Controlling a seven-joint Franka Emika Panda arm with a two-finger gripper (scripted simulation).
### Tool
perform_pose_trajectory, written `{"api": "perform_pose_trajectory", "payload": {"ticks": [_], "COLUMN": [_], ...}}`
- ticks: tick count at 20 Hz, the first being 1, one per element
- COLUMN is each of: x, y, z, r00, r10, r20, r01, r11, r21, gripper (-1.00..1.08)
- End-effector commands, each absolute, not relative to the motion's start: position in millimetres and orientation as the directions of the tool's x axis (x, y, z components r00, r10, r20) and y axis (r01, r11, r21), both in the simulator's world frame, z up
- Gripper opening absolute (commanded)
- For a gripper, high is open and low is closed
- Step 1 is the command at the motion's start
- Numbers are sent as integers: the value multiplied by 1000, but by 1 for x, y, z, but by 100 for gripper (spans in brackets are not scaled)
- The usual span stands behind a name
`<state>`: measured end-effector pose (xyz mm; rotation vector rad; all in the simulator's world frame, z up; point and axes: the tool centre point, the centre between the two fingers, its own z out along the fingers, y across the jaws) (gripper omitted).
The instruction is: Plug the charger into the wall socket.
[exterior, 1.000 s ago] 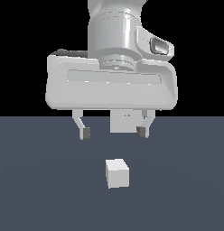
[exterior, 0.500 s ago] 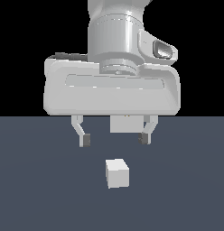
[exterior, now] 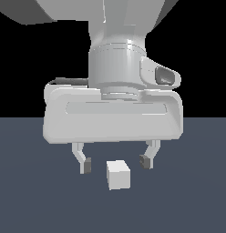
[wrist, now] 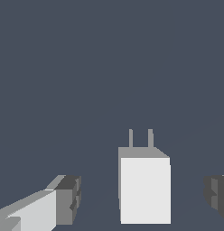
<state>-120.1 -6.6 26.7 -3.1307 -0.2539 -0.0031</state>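
On the dark worktop, the charger lies ungrasped, prongs visible in the wrist view. Above it, the end effector is spread wide, fingers either side, not touching. Grasping and insertion remain; no wall socket is visible.

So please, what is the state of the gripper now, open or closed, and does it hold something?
Gripper: open, holding nothing; the charger sits between its fingers, untouched.

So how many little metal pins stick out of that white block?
2. In the wrist view, both prongs stand side by side on one face of the charger. The exterior view hides them.
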Motion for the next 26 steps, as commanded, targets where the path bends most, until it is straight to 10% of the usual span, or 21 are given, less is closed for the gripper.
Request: {"api": "perform_pose_trajectory", "payload": {"ticks": [1,6,7,26], "x": [-120,-120,-120,-105], "y": [-7,-7,-7,-12], "z": [18,12,12,27], "r00": [987,987,987,990], "r10": [162,162,162,138], "r20": [3,3,3,3], "r01": [162,162,162,138], "r11": [-987,-987,-987,-990], "r21": [0,0,0,-1], "gripper": [100,100,-100,-100]}}
